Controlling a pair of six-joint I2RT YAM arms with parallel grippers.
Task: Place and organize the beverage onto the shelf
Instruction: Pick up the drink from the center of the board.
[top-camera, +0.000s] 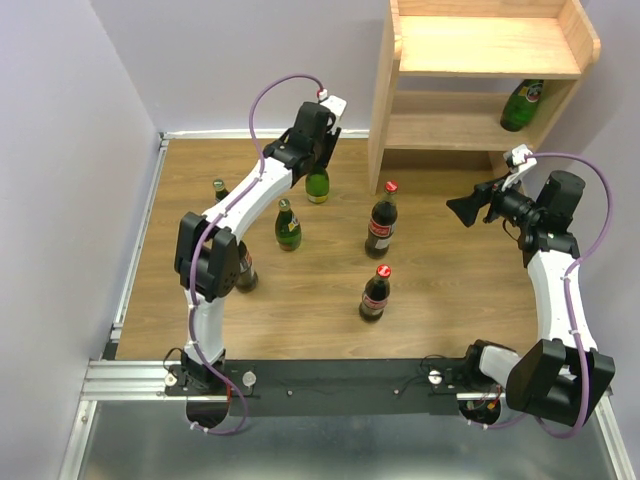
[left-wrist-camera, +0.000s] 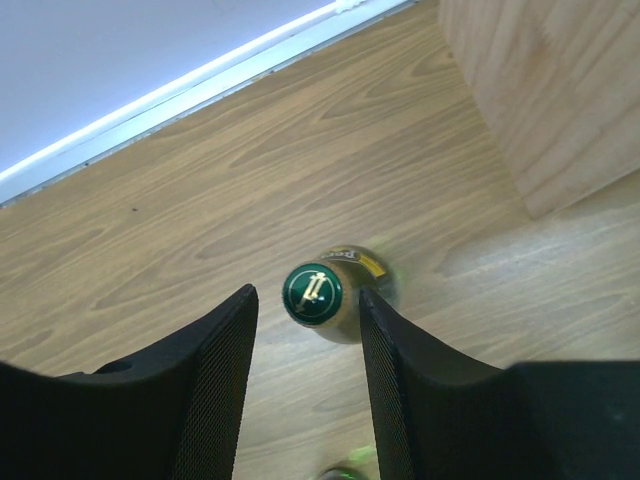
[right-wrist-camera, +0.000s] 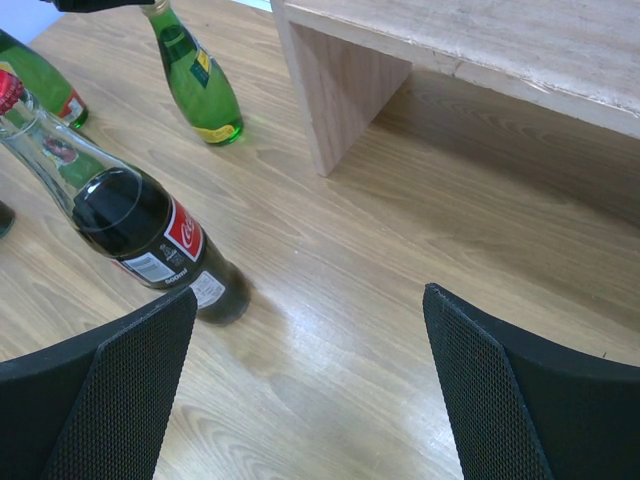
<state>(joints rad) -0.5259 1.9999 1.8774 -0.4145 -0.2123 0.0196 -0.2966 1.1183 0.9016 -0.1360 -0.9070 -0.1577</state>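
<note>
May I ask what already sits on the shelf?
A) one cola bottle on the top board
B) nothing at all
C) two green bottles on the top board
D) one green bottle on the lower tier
D: the top view shows a single green bottle at the right end of the lower tier of the shelf, and no bottle on its top board.

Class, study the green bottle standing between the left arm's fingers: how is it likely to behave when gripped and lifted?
The green bottle is tall and narrow-based, standing upright, so an off-centre squeeze probably tips it. Its glossy, glass-like surface looks slippery and likely breakable if dropped. The fingers straddle its thin neck, so it may swing.
</note>
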